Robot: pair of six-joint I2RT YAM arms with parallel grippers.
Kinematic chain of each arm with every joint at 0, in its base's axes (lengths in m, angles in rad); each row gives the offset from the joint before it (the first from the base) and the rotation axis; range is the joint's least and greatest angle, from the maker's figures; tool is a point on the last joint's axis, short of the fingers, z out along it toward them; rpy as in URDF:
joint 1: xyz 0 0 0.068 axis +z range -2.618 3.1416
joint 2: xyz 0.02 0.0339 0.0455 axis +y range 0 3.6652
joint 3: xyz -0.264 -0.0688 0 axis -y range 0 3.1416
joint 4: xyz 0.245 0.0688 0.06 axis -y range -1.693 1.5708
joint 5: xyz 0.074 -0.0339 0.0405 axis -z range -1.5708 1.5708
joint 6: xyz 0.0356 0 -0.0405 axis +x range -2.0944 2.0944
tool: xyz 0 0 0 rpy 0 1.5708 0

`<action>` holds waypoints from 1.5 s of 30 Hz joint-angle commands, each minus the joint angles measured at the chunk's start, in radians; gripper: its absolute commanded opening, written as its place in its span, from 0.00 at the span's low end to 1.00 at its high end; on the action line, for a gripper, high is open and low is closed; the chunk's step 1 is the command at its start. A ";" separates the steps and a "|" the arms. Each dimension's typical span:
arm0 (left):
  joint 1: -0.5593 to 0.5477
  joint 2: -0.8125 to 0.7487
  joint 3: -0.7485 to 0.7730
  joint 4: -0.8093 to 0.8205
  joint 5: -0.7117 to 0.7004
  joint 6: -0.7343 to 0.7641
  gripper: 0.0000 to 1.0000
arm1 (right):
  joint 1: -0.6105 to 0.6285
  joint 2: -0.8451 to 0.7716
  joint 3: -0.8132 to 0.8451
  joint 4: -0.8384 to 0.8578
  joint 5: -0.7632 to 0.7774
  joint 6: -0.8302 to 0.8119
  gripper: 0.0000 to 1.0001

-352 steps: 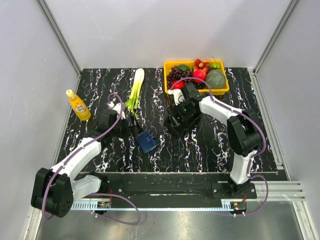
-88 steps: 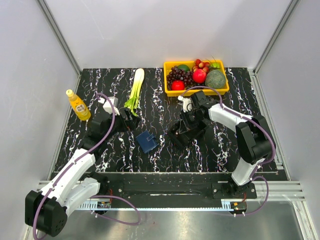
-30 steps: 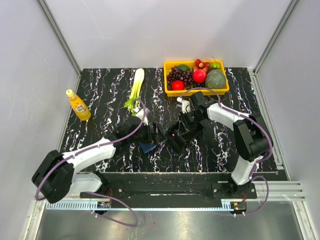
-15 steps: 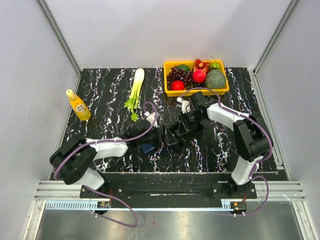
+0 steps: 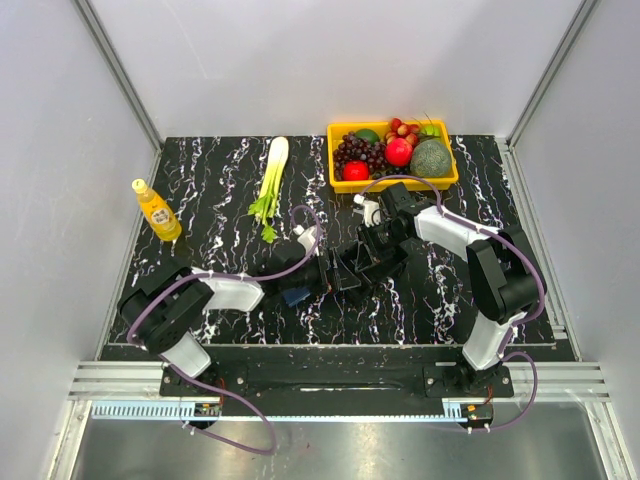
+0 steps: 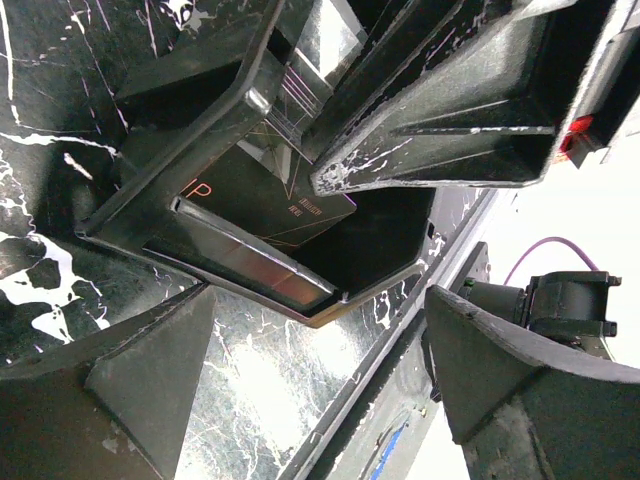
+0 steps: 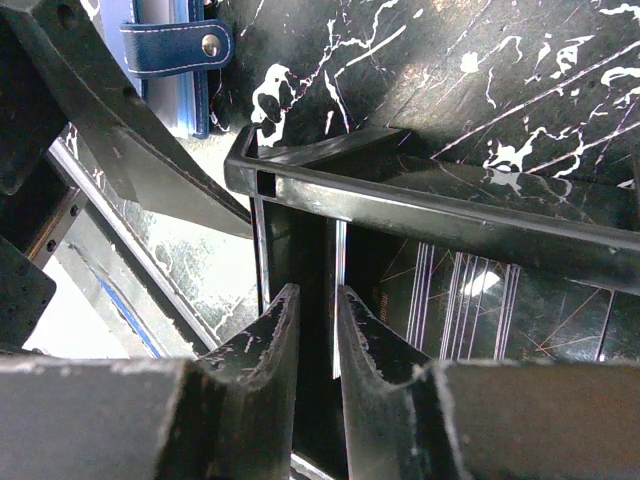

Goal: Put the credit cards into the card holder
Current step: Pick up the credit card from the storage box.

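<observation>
At mid-table [image 5: 200, 180], the biggest change is the left arm [image 5: 225, 292]. About three seconds ago it stood off by the leek [image 5: 272, 175]; it has since swung across and now lies low along the table, wrist pointed at the black tray [image 6: 200, 120]. The tray itself shifted only a little toward the left over the same interval. The card holder [image 7: 170, 45] stayed roughly where it was, flat on the table just beside the tray, strap and snap showing; from above the left arm partly covers it. Judgement: no card moved yet. The credit cards [image 6: 255, 205] lie inside the tray and none shows in the holder, so this is the approach for a first pick.

Left hand [image 6: 320, 300]: spread wide, nearly full span, empty, tips at the tray's near rim and touching nothing visible. Right hand [image 7: 318, 295]: narrowed, both fingers inside the tray's rim, apparently steadying it. Cannot tell whether the tray is lifted off the table.
</observation>
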 commanded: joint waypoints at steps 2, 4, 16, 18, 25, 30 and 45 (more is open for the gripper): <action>-0.003 0.030 0.029 0.112 0.023 -0.002 0.89 | 0.012 0.013 0.021 -0.034 -0.024 -0.011 0.27; -0.003 0.037 0.038 0.110 0.025 0.004 0.89 | 0.015 0.015 0.023 -0.045 0.004 -0.011 0.28; -0.003 0.056 0.041 0.195 0.036 0.013 0.80 | 0.027 0.009 0.004 0.000 -0.011 0.024 0.28; -0.003 0.057 0.045 0.198 0.039 0.013 0.80 | 0.029 -0.006 0.000 0.015 -0.045 0.026 0.28; -0.003 0.048 0.061 0.187 0.042 0.031 0.80 | 0.032 0.001 -0.003 -0.002 -0.022 0.018 0.27; -0.003 0.040 0.066 0.182 0.039 0.048 0.79 | 0.057 0.033 0.011 -0.039 0.013 -0.003 0.25; -0.003 0.021 0.078 0.155 0.045 0.087 0.74 | 0.084 0.063 0.037 -0.060 0.064 -0.008 0.33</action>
